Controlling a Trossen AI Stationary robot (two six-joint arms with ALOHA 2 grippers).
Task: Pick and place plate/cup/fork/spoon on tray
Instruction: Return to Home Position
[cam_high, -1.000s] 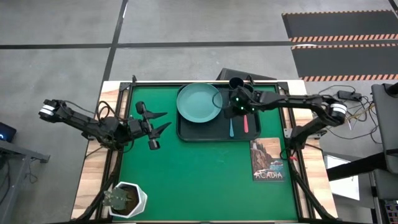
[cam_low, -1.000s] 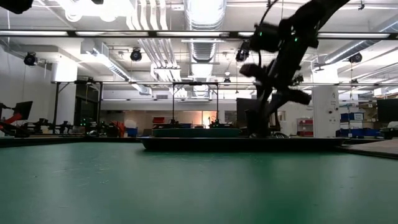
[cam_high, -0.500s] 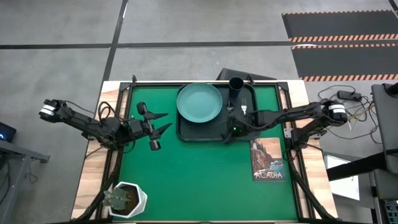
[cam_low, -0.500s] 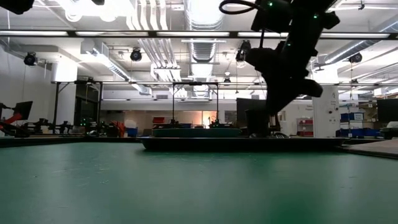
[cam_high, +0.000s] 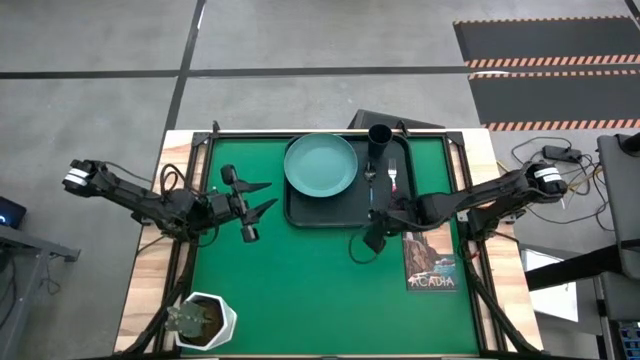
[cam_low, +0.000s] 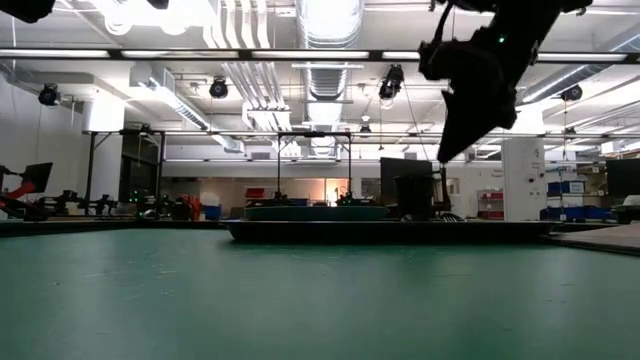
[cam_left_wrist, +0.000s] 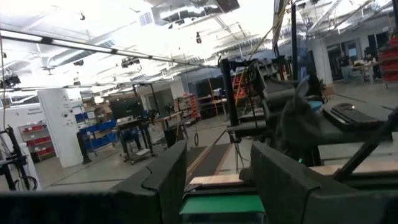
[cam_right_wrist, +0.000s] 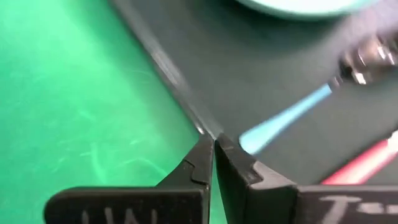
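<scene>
The black tray (cam_high: 300, 208) lies at the table's far middle. On it rest the teal plate (cam_high: 320, 165), the black cup (cam_high: 379, 138) standing upright at the far right, the spoon (cam_high: 370, 178) and the fork (cam_high: 393, 176). In the right wrist view the spoon's blue handle (cam_right_wrist: 287, 117) and the fork's pink handle (cam_right_wrist: 364, 163) lie flat on the tray floor. My right gripper (cam_high: 366, 240) is shut and empty, over the tray's near edge (cam_right_wrist: 168, 74). My left gripper (cam_high: 258, 196) waits open and empty at the table's left.
The "ACADIA" book (cam_high: 432, 256) lies on the green mat just right of my right gripper. A white pot with a plant (cam_high: 205, 320) stands at the near left corner. Bare green mat (cam_high: 320, 290) stretches between them.
My right gripper has drawn back from beside the cup at the tray's far right toward the table's near edge, passing over the spoon and fork. It now hangs over the tray's near rim. The cup, spoon and fork stay where they were on the tray.
</scene>
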